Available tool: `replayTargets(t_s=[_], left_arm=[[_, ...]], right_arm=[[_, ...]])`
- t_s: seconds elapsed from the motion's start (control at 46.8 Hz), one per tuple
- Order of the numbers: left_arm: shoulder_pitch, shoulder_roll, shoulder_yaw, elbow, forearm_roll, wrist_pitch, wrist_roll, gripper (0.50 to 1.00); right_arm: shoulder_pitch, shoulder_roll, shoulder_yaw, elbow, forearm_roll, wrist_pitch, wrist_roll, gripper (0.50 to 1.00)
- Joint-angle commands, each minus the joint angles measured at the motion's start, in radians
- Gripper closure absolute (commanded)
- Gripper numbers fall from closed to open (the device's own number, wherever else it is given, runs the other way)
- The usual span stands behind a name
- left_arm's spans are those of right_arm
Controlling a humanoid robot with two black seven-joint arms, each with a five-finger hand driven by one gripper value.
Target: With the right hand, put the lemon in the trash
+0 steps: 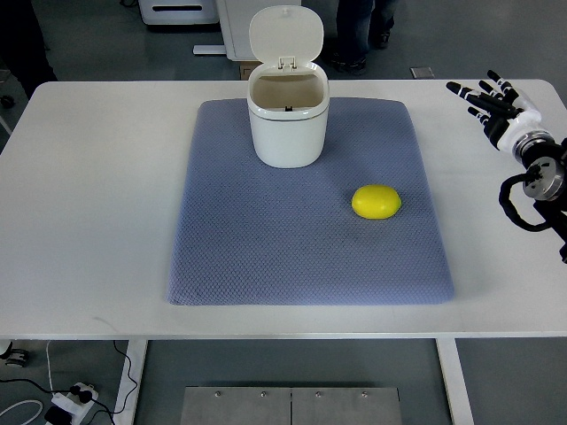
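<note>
Nothing of task done yet. Lemon (376, 202) lies untouched on blue-grey mat (310, 257), right of centre, in front and to right of white trash bin (287, 115). Bin lid stands up, opening clear. Right robot hand (492, 102) hovers over bare table (89, 195) at far right edge, fingers spread wide, holding nothing. Lemon well apart from hand, down and left of it. Reach, grasp, carry, drop all remain. Left arm out of sight.

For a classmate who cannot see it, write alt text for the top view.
A lemon lies on a blue mat on a white table, in front and to the right of a white bin with its lid up. The right hand, fingers spread, holds nothing at the table's right edge.
</note>
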Motion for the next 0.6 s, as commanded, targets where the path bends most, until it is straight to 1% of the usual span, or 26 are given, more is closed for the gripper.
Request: replayTargets(t_s=[0.0, 0.192, 0.577], left_arm=[[0.0, 0.0, 0.0, 0.0, 0.002, 0.003, 0.0, 0.5], [-0.008, 0.0, -0.002, 0.001, -0.003, 0.009, -0.003, 0.5], [-0.002, 0.0, 0.0, -0.003, 0.0, -0.002, -0.003, 0.5]], right_arm=[[0.0, 0.0, 0.0, 0.0, 0.0, 0.0, 0.0, 0.5], [0.0, 0.0, 0.001, 0.0, 0.0, 0.0, 0.0, 0.5], [0.005, 0.0, 0.017, 0.0, 0.0, 0.005, 0.015, 0.5]])
